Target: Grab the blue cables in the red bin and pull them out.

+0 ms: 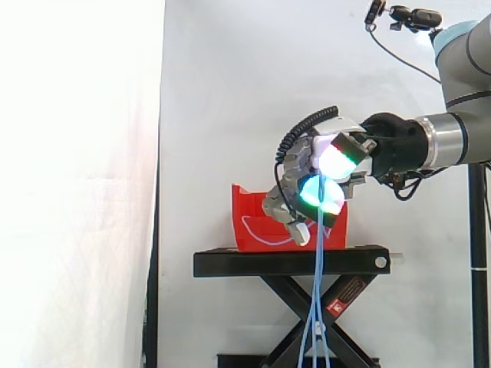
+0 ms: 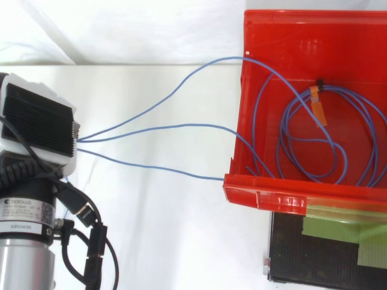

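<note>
In the side view the hand (image 1: 331,161) hangs in front of the red bin (image 1: 249,215), a little above its rim, fingers curled in with the glowing pads close together. The blue cables (image 1: 317,299) come out from under those pads and fall straight down past the front edge of the black stand (image 1: 284,262). The hand is closed on them, gripping a bunch of strands rather than one.

From above, the back of the hand (image 2: 37,121) sits well to the left of the red bin (image 2: 284,193). Three strands of the blue cables (image 2: 181,125) fan out from it and run over the bin's near wall. Most of the length lies looped on the bin floor, bound by an orange tie (image 2: 318,106), so the pull is only partly done.

The cable looks thin, light and limp — no weight to speak of, but smooth enough to slide through the pads. The tied loops may catch on the wall and drag the light bin along. A hold close to the tie, gathering several strands, looks the surest.
</note>
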